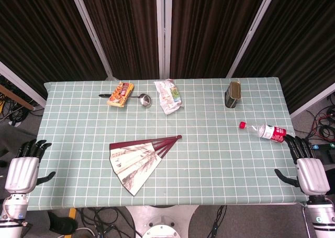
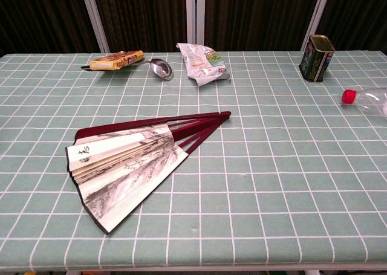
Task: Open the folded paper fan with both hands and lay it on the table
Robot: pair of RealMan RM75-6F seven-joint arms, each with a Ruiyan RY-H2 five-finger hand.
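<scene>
Both hands sit off the desk's near corners, L hand [image 1: 23,170] at 8, R hand [image 1: 310,170] at 4, fingers apart, holding nothing. I count 1 paper fan [image 1: 140,162], spread partway, flat near desk [image 1: 220,165] centre. Green grid cloth, dark curtains [image 1: 120,29] at 12.

I see open checked green desk [image 1: 220,165] around the part-spread dark-red-ribbed paper fan [image 1: 140,159], so both front corners offer passage. Along the far edge stand an orange snack box [image 1: 120,93], a metal ladle [image 1: 141,98], a crumpled white wrapper [image 1: 168,95] and a dark tin [image 1: 233,94]; a red-capped plastic bottle [image 1: 264,131] lies near the right edge.
</scene>
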